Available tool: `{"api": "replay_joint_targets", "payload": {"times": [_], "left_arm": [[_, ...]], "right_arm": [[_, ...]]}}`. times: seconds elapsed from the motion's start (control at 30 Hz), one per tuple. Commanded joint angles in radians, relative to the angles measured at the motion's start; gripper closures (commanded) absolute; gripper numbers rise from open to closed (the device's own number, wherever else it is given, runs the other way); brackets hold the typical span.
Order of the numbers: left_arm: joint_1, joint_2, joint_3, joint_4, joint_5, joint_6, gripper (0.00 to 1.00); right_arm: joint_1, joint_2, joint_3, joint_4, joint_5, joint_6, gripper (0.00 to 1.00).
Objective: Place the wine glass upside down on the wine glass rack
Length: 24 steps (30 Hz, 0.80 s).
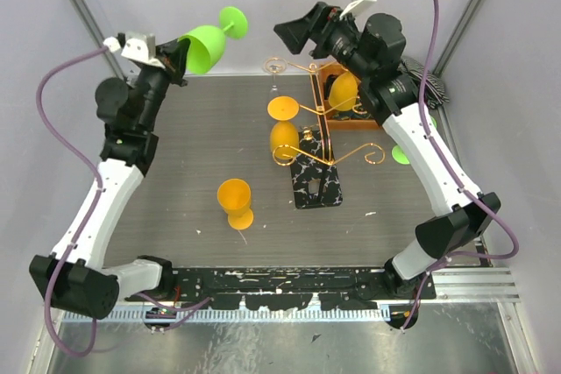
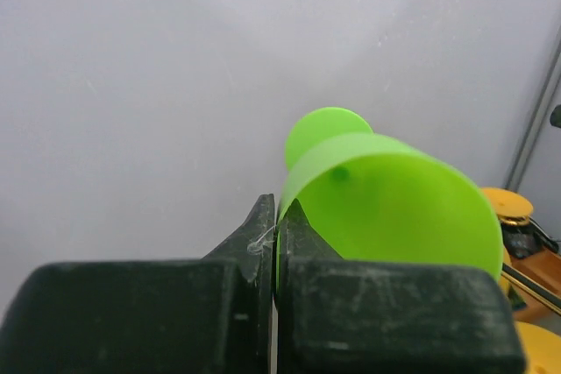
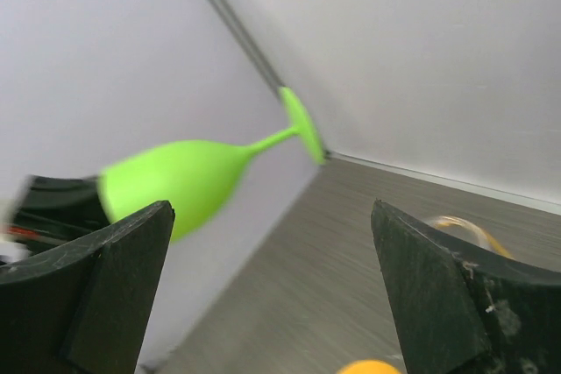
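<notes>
A bright green wine glass is held in the air at the back left, lying nearly sideways with its foot toward the back wall. My left gripper is shut on its rim; in the left wrist view the fingers pinch the thin bowl wall. The wine glass rack, gold wire on a marbled base, stands mid-table. My right gripper hangs open and empty above the rack's far end. It faces the green glass, which is apart from its jaws.
An orange glass hangs upside down on the rack's left arm. Another orange glass stands upright on the table in front. An orange tray at the back right stands behind a yellow glass that hangs on the rack. Another green glass is beside the right arm.
</notes>
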Motion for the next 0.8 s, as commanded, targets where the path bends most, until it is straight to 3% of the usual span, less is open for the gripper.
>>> {"api": "replay_joint_targets", "payload": {"times": [0.0,0.13,0.23,0.6,0.77], "left_arm": [[-0.030,0.062,-0.110,0.597,-0.038,0.103,1.00],[-0.087,0.165,-0.115,0.809,-0.052,0.220,1.00],[-0.131,0.198,-0.098,0.845,-0.059,0.291,1.00],[-0.189,0.206,-0.103,0.865,-0.036,0.366,1.00],[-0.189,0.191,-0.125,0.868,-0.031,0.375,1.00]], "right_arm": [[-0.003,0.019,-0.048,0.359,-0.135,0.382,0.00],[-0.002,0.089,-0.065,0.576,-0.206,0.652,0.03],[0.001,0.138,-0.060,0.660,-0.234,0.768,0.04],[0.019,0.247,0.048,0.630,-0.213,0.762,0.09],[0.026,0.297,0.080,0.700,-0.193,0.816,0.12]]}}
